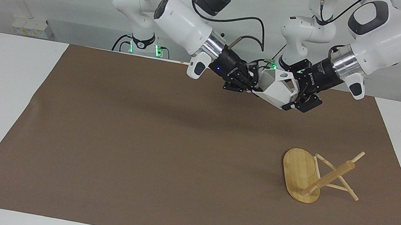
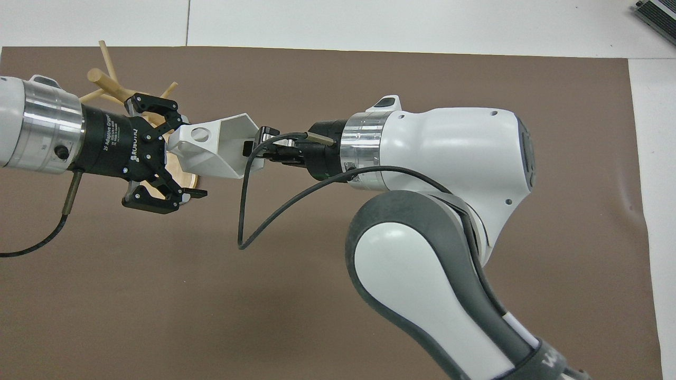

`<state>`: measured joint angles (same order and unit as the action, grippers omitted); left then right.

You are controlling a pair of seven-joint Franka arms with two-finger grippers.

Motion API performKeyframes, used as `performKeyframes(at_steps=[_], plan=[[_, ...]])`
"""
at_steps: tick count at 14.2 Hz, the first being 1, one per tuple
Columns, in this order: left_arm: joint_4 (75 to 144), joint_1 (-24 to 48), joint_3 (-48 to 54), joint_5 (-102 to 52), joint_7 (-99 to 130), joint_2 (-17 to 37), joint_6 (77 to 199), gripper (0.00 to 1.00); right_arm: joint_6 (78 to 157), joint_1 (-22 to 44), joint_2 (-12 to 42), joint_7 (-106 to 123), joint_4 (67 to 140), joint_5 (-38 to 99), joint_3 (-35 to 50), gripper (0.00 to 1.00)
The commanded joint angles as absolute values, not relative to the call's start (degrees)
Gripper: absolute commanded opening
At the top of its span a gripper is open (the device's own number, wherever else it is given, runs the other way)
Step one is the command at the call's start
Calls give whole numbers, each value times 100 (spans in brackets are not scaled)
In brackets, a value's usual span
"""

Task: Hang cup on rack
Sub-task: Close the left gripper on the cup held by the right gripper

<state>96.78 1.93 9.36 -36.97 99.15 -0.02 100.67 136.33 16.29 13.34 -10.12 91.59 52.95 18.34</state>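
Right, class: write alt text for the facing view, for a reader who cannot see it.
Two robot arms meet in mid-air over a brown mat: the right gripper is shut on a white cup, and the open left gripper straddles its other end. The wooden rack stands upright toward the left arm's end.

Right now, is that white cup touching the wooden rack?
Apart. The facing view shows the cup held up in the air by the right gripper, while the rack stands upright on the mat.

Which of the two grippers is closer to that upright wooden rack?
Left. The left gripper is open around the cup, above the rack; the right gripper holds the cup's rim, farther off.
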Motion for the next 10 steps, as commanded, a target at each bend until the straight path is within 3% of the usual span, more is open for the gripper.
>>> performKeyframes(at_steps=[1,2,3,7,10], plan=[[9958,290,896,-3850,10037,-220,10248,100,13702,1617,1318,-1107,9132,5440,1837,0],[9958,299,896,-3850,10055,-220,10265,100,13702,1617,1318,-1107,9132,5440,1837,0],[9958,299,896,-3858,10046,-220,10274,92,13702,1600,1318,-1107,9123,5440,1837,0],[9967,299,896,-3858,10002,-220,10327,0,13702,1600,1318,-1107,9123,5440,1837,0],[9958,290,905,-3858,10019,-229,10459,0,13702,1591,1318,-1107,9123,5423,1837,0]])
